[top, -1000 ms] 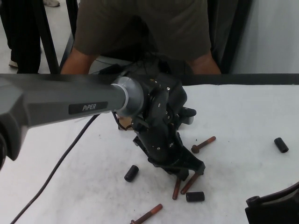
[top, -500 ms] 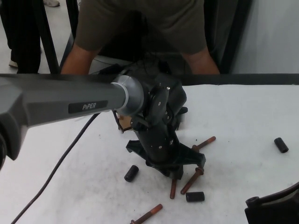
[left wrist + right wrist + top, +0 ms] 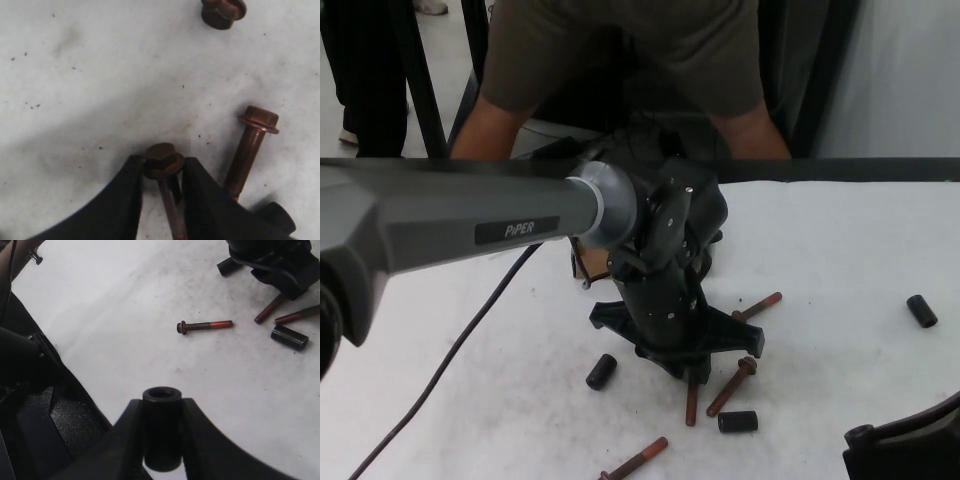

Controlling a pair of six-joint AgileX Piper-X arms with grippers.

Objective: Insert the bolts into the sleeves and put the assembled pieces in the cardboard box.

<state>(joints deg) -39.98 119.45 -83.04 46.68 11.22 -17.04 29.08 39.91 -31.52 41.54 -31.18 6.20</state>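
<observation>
— White and flecked with dirt, the desk (image 3: 850, 250) has loose hardware scattered over it. What is the left pincer (image 3: 163, 169) doing?

— It sits low over the desk, clenched on a bolt (image 3: 162, 160). Its two fingers press either side of the head, and the shank runs back between them. I cannot tell whether the bolt is off the surface.

— Anything close to it?

— A second bolt (image 3: 250, 147) lies just beside the fingers, apart from the held one. A third bolt (image 3: 222, 11) lies farther out. In the high view a fourth bolt (image 3: 635, 459) rests near the desk's front edge.

— And the right pincer (image 3: 161, 412)?

— It is grasping a black sleeve (image 3: 161, 432) between its fingers, with the open end showing past the fingertips, well apart from the left arm.

— Other sleeves?

— Three lie loose on the desk. The near sleeve (image 3: 601, 371) is beside the left arm, the middle sleeve (image 3: 738, 421) is near the second bolt's shank end, and the far sleeve (image 3: 921, 310) lies alone toward the right side.
</observation>
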